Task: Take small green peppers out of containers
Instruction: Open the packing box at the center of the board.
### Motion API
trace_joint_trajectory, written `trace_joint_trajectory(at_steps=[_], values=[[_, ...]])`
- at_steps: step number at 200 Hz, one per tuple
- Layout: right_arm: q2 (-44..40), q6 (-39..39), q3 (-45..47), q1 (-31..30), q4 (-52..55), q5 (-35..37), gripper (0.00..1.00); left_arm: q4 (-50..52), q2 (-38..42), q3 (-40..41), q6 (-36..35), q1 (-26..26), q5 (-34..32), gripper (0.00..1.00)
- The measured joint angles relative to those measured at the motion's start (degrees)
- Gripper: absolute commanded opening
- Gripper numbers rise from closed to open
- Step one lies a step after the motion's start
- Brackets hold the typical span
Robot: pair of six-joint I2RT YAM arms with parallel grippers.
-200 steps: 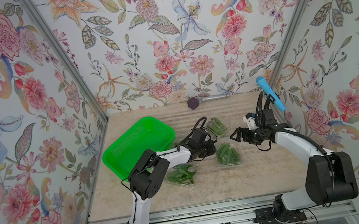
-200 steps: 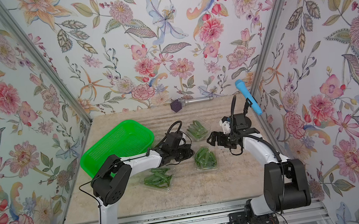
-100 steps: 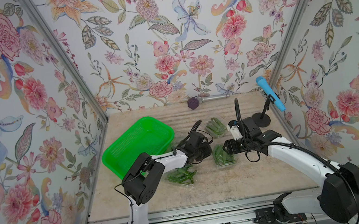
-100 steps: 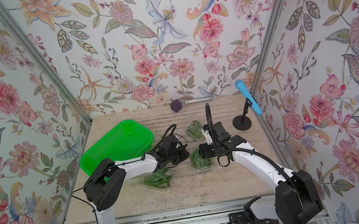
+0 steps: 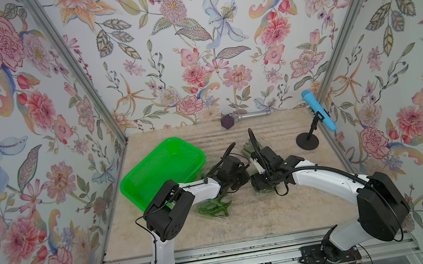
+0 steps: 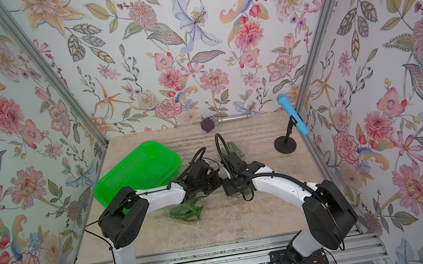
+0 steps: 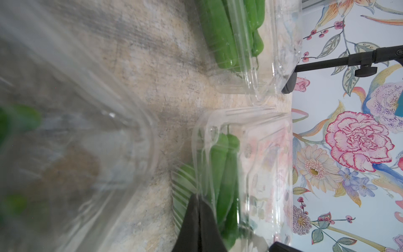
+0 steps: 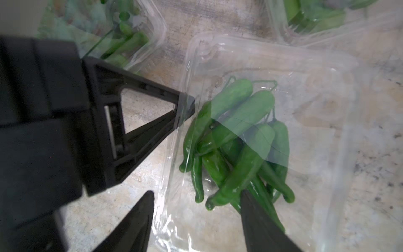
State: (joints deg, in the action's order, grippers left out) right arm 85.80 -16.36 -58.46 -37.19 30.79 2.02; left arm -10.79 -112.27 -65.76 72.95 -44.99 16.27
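I count three clear thin-plastic clamshell containers [image 8: 316, 104] in the right wrist view, each holding glossy small green peppers [image 8: 239, 117]. On the frame-centre one, the left gripper [image 8: 187, 104] is pinched tight on the rim and the right gripper [image 8: 196, 193] stands half-wide, one finger among roughly eight peppers

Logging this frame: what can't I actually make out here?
- Right wrist view: whether the right gripper touches the peppers or only clear plastic; glare and the picture's edge hide it.
- Top views: the middle container, mostly covered by the right arm.
- Left wrist view: the nearest container, blurred, too close to the lens.
- Top view: pepper count in the front container, too small.
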Motion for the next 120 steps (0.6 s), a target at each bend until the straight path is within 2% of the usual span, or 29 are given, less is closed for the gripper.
trace_joint_trajectory(at_steps=[120], values=[[3.3, -0.8, -0.8, -3.0, -0.6, 5.6, 0.6, -3.9, -0.2, 1.3, 1.6, 0.5, 1.4, 0.0]])
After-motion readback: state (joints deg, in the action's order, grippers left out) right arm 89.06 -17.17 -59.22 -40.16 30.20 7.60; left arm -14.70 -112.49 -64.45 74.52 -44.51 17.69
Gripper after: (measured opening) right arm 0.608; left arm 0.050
